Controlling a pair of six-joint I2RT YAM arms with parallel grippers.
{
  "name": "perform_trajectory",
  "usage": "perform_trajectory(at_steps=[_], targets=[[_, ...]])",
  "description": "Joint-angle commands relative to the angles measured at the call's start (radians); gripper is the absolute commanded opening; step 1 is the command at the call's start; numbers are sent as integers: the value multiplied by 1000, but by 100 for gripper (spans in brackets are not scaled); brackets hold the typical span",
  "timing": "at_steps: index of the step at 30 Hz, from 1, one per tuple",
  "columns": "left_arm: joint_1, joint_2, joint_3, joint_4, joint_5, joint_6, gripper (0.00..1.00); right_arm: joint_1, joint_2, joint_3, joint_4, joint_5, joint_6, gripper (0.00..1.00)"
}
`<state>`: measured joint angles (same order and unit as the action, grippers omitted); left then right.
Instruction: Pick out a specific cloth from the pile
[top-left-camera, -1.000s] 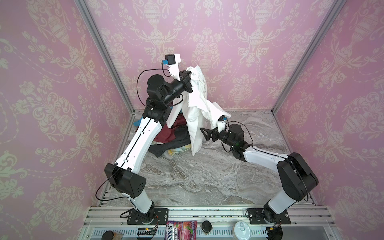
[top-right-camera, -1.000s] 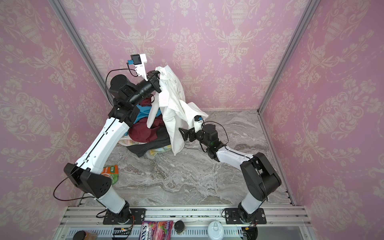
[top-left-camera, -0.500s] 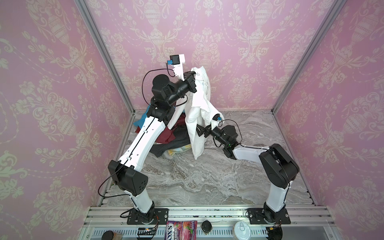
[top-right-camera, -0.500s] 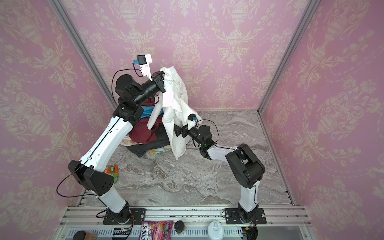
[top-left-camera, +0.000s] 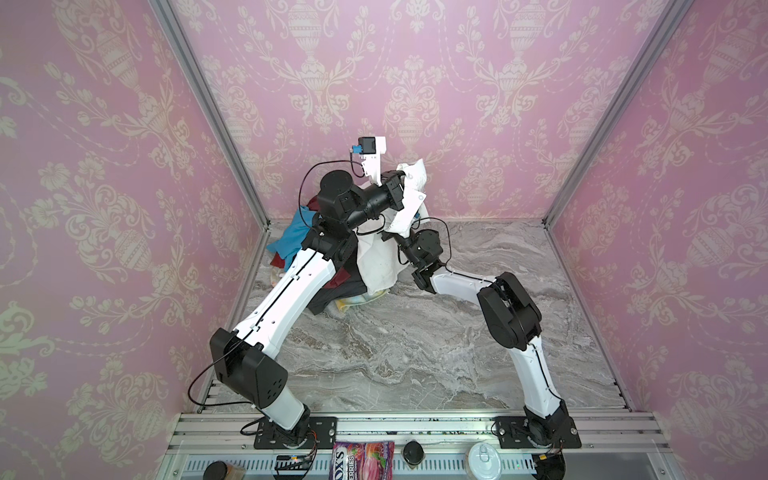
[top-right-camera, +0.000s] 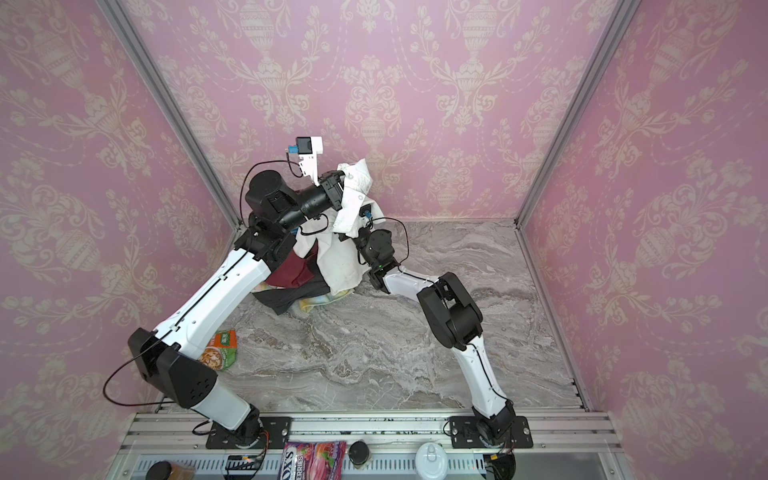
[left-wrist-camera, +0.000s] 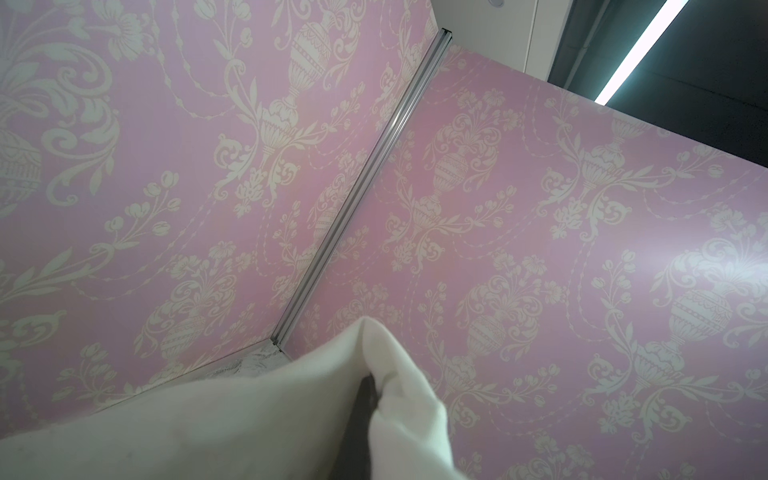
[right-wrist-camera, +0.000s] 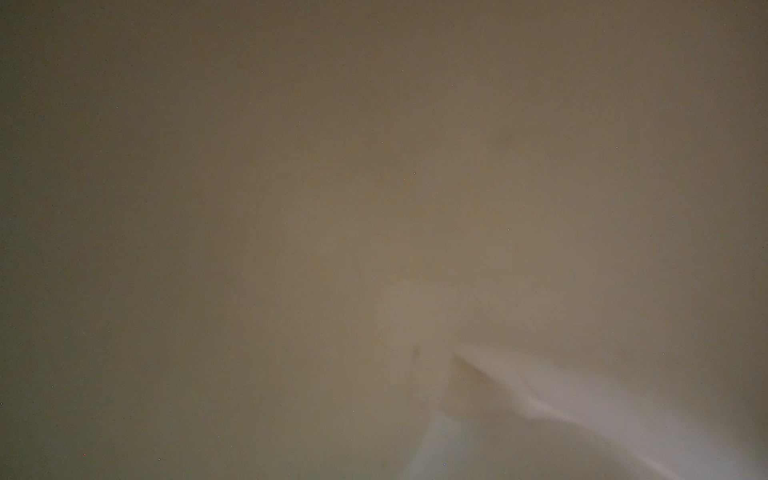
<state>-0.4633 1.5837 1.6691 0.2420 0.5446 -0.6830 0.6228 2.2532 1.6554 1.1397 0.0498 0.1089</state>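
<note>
Where the left jaws sit high over the middle of the worktop's far part, they are closed tight on a bunch of the white shirt. In the left wrist view the shirt folds over one dark finger.

The right jaws are pushed into the hanging shirt lower down. The cloth hides them, so I cannot tell if they hold anything. The right wrist view shows only blurry cloth right up close.

From the left jaws the shirt hangs down long and loose. Its low end lies on the pile in the far left corner. The pile has blue, dark red, dark grey and pale yellow clothes. The left arm reaches over the pile. The right arm comes in from the right.
</note>
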Motion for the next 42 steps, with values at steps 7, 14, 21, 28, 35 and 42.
perform_trajectory(at_steps=[7,14,21,28,35,42], targets=[[59,-134,-91,-118,-64,80,0,-10,-235,-140,-31,30,167,0],[181,-175,-227,-125,-74,69,26,-45,-447,-154,-250,73,356,0],[219,-185,-318,-109,-64,95,88,-121,-515,-111,-372,106,699,0],[220,-201,-364,-134,-66,140,100,-204,-574,-162,-378,161,957,0],[221,-197,-419,-142,-76,163,99,-292,-658,-150,-462,158,966,0],[222,-166,-437,-149,-87,180,99,-413,-724,-61,-611,107,972,0]])
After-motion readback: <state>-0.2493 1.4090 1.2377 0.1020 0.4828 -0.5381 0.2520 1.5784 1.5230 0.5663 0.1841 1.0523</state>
